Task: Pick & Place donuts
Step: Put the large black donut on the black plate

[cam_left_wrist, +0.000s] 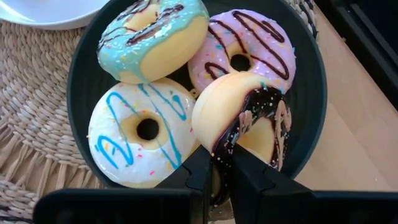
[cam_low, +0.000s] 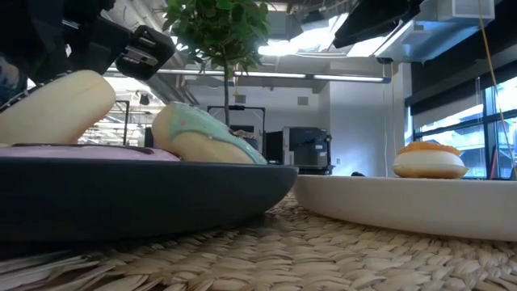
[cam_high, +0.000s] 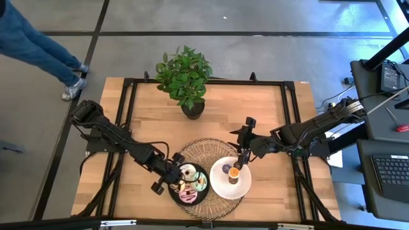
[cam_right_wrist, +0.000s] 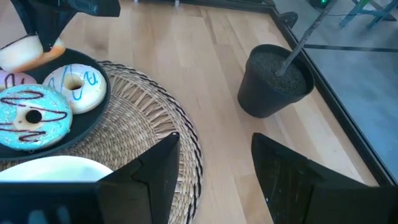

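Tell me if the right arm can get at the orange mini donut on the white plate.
Probably yes. The right gripper hangs open high up behind the white plate, and the orange mini donut lies uncovered with nothing between them.

Left pincer (cam_left_wrist: 216, 171) is clamped tight, tilted downward; right pincer (cam_right_wrist: 214, 163) hangs spread apart.

Bright even light; blurred near dark plate (cam_low: 145, 194) in low view.
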Available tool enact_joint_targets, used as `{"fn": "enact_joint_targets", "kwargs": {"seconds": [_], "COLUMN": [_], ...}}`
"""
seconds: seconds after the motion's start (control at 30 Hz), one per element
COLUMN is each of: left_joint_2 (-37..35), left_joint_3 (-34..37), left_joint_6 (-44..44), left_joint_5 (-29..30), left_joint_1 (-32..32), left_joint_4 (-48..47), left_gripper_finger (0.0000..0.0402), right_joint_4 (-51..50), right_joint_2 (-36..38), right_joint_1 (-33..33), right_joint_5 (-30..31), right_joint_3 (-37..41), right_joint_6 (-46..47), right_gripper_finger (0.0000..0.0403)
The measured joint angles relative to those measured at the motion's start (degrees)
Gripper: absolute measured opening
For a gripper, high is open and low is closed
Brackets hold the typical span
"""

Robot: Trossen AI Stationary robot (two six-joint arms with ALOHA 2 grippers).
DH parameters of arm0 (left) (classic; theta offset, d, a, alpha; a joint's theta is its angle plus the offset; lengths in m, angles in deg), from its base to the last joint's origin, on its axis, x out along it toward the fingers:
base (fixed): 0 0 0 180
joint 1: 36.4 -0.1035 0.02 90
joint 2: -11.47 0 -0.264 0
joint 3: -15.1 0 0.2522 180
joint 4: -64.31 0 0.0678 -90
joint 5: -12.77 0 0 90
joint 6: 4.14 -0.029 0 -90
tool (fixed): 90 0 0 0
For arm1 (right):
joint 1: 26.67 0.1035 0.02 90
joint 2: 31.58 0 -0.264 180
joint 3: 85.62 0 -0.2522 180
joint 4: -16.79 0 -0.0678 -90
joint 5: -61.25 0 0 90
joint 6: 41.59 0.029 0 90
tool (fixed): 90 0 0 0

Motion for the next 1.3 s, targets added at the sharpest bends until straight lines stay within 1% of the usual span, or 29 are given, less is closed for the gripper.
{"fn": "enact_joint_targets", "kwargs": {"seconds": [0.73,0.93,1.13,1.3], "left_joint_2": [0.0,0.0,0.0,0.0], "left_joint_3": [0.0,0.0,0.0,0.0], "left_joint_6": [0.1,3.6,-0.7,1.6], "left_joint_5": [0.0,-0.5,-0.4,-0.1], "left_joint_1": [0.0,0.0,0.7,0.7], "left_joint_4": [0.1,0.5,0.5,1.3], "left_gripper_finger": [0.0034,0.0034,0.0034,0.0034], "right_joint_4": [0.0,0.0,0.0,0.0], "right_joint_2": [0.0,0.0,0.0,0.0], "right_joint_1": [0.0,0.0,0.0,0.0], "right_joint_5": [0.0,0.0,0.0,0.0], "right_joint_3": [0.0,0.0,0.0,0.0], "right_joint_6": [0.0,0.0,0.0,0.0], "right_gripper_finger": [0.02,0.02,0.02,0.02]}}
